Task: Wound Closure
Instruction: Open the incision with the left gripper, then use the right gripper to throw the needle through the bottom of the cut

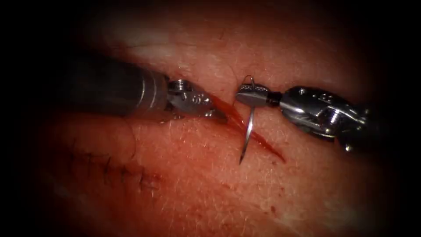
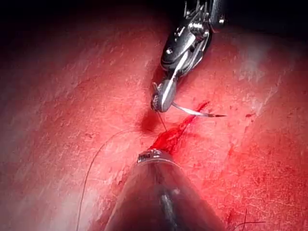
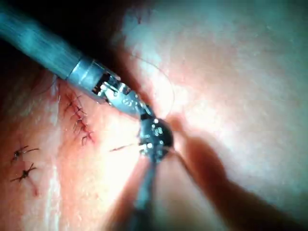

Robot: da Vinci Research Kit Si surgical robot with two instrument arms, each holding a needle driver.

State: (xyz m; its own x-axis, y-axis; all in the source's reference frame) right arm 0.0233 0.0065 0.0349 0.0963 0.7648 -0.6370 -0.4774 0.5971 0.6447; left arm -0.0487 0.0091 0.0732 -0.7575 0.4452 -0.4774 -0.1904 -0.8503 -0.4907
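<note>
A light is shining brightest right around the right tool [image 1: 240, 97] and the left tool [image 1: 220, 116]. Farther out from both tools the glow is looking weaker, and blackness is sitting on every side.

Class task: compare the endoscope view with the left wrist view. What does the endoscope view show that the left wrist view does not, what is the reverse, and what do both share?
Endoscope view alone: an older stitched line left of the cut, and the left tool with its tip at the cut's left edge; whether it grips tissue is unclear.

Left wrist view alone: the thread trailing from the needle's back end in a long curve over the tissue.

Both: the right tool shut on the needle near its back end, the point free above the cut with its red fluid.
</note>
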